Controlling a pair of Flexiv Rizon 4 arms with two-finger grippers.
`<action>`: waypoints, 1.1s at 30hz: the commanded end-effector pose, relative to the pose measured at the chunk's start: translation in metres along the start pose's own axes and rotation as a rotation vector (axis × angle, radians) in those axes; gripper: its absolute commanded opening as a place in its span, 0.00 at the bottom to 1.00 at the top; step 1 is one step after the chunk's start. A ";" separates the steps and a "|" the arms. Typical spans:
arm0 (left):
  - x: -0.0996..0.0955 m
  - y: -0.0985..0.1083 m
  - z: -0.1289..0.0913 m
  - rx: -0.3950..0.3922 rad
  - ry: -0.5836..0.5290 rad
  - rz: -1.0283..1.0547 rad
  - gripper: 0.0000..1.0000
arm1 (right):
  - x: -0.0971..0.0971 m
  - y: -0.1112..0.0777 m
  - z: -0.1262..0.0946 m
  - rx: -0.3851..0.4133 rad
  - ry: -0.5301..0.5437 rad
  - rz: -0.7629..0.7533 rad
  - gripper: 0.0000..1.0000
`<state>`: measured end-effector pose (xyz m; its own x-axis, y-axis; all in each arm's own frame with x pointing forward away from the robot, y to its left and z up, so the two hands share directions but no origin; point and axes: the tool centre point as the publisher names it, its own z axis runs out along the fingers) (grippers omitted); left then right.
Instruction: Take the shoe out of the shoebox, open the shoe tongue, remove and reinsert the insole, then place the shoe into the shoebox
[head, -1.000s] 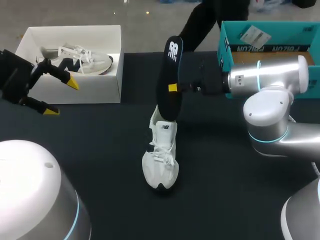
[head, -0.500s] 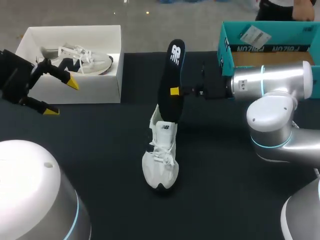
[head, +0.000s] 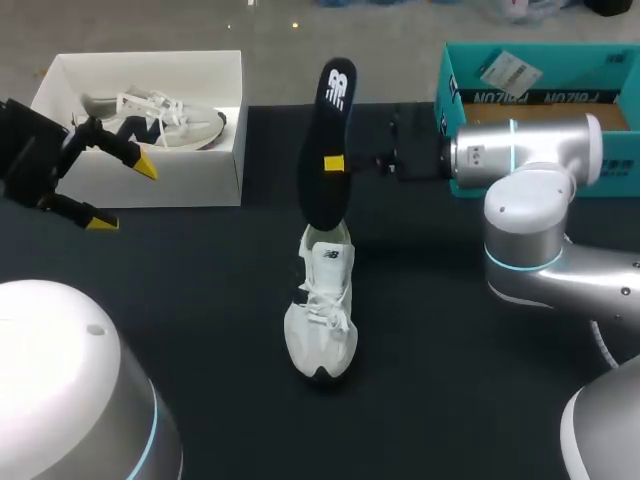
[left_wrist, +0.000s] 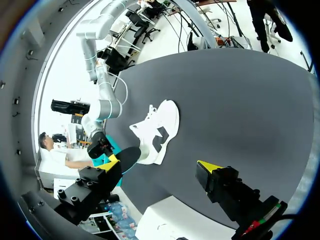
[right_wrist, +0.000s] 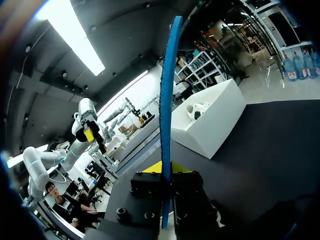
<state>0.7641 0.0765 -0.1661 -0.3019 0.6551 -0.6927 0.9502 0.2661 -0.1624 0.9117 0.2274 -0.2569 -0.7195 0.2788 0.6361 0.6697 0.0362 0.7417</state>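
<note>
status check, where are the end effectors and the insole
Right end effector shut on insole, held upright over the shoe, heel end. Left end effector open, empty, near the shoebox. Nothing blocking the shoe.

A white lace-up sneaker (head: 320, 320) is set on the black table (head: 180, 300). Just behind its heel, a dark foam insole (head: 325, 120) is held upright by the right gripper (head: 333, 165). Behind-left of the sneaker a white cardboard shoebox (head: 200, 180) is placed, a second white sneaker (head: 155, 115) inside; behind-right, a teal cardboard box (head: 540, 80). The left gripper (head: 122, 193), fingers apart, is positioned far left.
</note>
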 end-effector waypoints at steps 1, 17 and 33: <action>0.000 -0.001 0.000 -0.002 0.004 -0.001 1.00 | 0.002 0.001 0.002 0.005 -0.010 0.001 0.00; 0.000 -0.001 0.000 -0.002 0.004 -0.001 1.00 | -0.014 -0.015 -0.005 -0.035 0.038 -0.079 0.00; 0.000 -0.001 0.000 -0.002 0.004 -0.001 1.00 | -0.023 -0.051 0.005 0.039 0.038 -0.118 0.00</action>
<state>0.7639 0.0766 -0.1662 -0.3019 0.6550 -0.6927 0.9501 0.2663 -0.1623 0.9000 0.2230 -0.3069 -0.8044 0.2254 0.5497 0.5810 0.1050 0.8071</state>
